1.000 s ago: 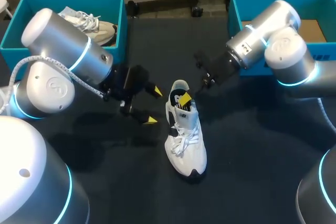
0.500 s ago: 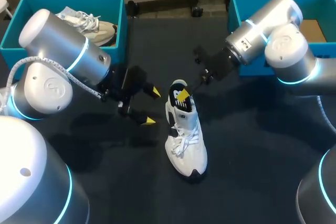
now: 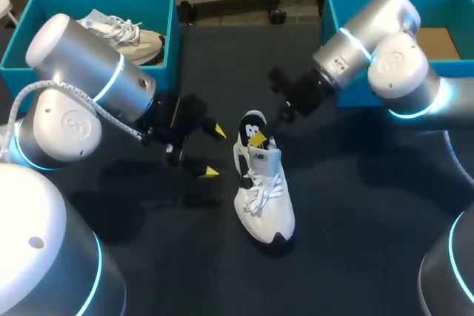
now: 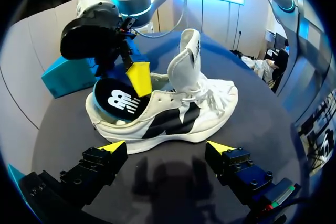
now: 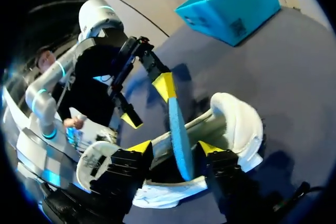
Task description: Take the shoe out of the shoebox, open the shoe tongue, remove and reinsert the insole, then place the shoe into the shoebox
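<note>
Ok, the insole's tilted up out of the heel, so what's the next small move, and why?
Probably raise the right gripper slightly, up and back, to draw the insole clear of the shoe. The gripper seems to pinch the insole's heel end, while its front is tucked inside under the raised tongue. The left gripper stands open beside the shoe, holding nothing.

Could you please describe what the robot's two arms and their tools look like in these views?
Both the left arm and the right arm are chunky silver-grey cylinders with rounded joints ringed by glowing cyan bands. A white braided cable runs along the left arm. The left tool and the right tool have black blocky bodies and wedge-shaped bright yellow tips.
</note>
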Robot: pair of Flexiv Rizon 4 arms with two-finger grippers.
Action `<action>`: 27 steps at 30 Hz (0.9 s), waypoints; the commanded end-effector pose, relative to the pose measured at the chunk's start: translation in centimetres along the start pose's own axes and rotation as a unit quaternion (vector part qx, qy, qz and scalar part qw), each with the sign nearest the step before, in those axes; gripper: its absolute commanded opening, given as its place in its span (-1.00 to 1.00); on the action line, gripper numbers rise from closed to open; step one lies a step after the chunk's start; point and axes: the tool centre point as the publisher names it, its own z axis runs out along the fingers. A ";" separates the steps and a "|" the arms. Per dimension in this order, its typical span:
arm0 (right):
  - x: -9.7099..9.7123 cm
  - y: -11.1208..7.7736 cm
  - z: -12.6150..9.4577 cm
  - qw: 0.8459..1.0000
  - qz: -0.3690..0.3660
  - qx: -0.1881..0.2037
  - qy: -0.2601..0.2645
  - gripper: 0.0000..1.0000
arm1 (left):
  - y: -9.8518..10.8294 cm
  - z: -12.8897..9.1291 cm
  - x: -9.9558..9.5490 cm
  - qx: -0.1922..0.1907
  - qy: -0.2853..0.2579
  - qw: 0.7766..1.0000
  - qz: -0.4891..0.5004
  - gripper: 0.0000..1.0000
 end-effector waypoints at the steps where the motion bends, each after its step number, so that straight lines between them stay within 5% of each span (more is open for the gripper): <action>1: 0.9 0.0 -0.4 1.000 -0.003 -0.002 -0.026 -0.01 | 0.1 -0.1 0.3 0.000 -0.002 1.000 -0.001 1.00; 27: 0.3 -0.3 -0.4 0.992 -0.053 0.025 -0.108 -0.10 | -0.1 0.2 0.2 -0.001 0.004 1.000 -0.004 1.00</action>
